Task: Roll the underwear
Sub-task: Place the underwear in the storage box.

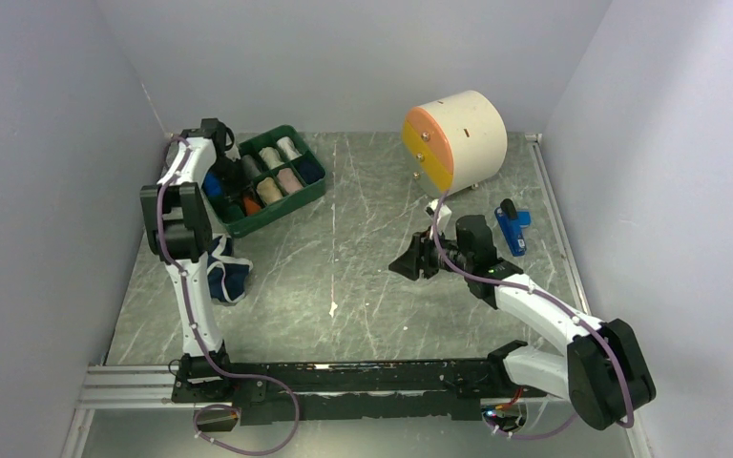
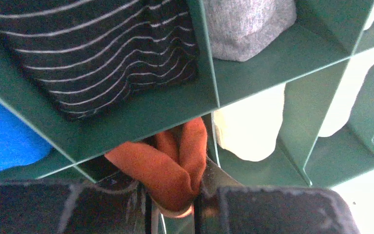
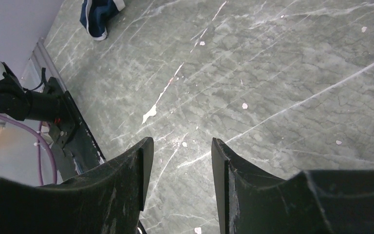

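The orange underwear [image 2: 168, 168] is bunched into a rumpled wad at the green tray [image 1: 286, 203]. On my left wrist feed its lower end sits between the two dark fingers of the left tool [image 2: 173, 207], which is opening. The upper part of the wad is tucked behind a tray divider, so I can't tell whether it touches the compartment floor. From above I see a patch of orange in the tray's near row, towards its left end.

The navy underwear [image 1: 227, 279] lies crumpled on the surface [image 1: 363, 286] just beside the lower link of the left arm, right next to the tray. It shows up in the far corner of my right wrist feed with its white trim visible.

Around the orange piece, the neighbouring compartments hold a dark cloth with thin white stripes [image 2: 102, 53], a grey cloth [image 2: 251, 24], a cream roll [image 2: 248, 131] and something bright blue [image 2: 5, 136].

The right tool [image 3: 181, 146] hangs over bare marbled surface near the middle — fingers apart, nothing between them.

Further back on the right side stands a cream drum [image 1: 468, 134] on its side, its orange and yellow face turned towards the tray. A small blue object [image 1: 513, 229] lies near it.
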Available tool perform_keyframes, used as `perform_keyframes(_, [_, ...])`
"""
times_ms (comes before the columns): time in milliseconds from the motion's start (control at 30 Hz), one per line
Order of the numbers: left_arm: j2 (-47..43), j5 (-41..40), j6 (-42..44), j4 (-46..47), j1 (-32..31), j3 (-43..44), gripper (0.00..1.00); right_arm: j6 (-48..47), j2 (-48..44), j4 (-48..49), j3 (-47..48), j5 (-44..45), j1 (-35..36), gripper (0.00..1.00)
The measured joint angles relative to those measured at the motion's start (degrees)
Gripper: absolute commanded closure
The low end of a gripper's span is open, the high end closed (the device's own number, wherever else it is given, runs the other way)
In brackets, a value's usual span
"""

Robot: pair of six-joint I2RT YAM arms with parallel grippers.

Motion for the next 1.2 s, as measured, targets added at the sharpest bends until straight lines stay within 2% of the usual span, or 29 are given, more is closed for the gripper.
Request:
perform_keyframes(267, [0.42,-1.46,-2.29,0.00,-0.85,0.00,0.54,-1.84,-0.02,-1.49,1.09,0.09,0.00,0.49])
perform_keyframes(467, [0.31,-2.27,-3.48,-1.01,-0.83,0.90,0.50,-2.25,-0.07,-1.97,1.09,0.07,0.00,0.49])
perform_keyframes(567, [-0.04,-2.75,-3.98,-1.79,-0.79,1.75,0.44,-2.29,-0.17,-2.40,1.09,0.07,0.00,0.49])
perform_keyframes(967, [-1.55,-3.41,-4.22,-1.95,-0.31,5.03,0.46,-2.29,-0.48,-3.21,1.09,0.02,0.00,0.49])
perform_keyframes(1067, [-2.08,-3.43,-4.20,-1.70,-0.02,5.55,0.49,-2.29,-0.48,-3.34,1.09,0.02,0.00,0.49])
perform_keyframes(1200, [-2.16,-3.61,-4.22,-0.55,0.20,6.21,0.58,-2.29,-0.48,-3.63,1.09,0.02,0.00,0.49])
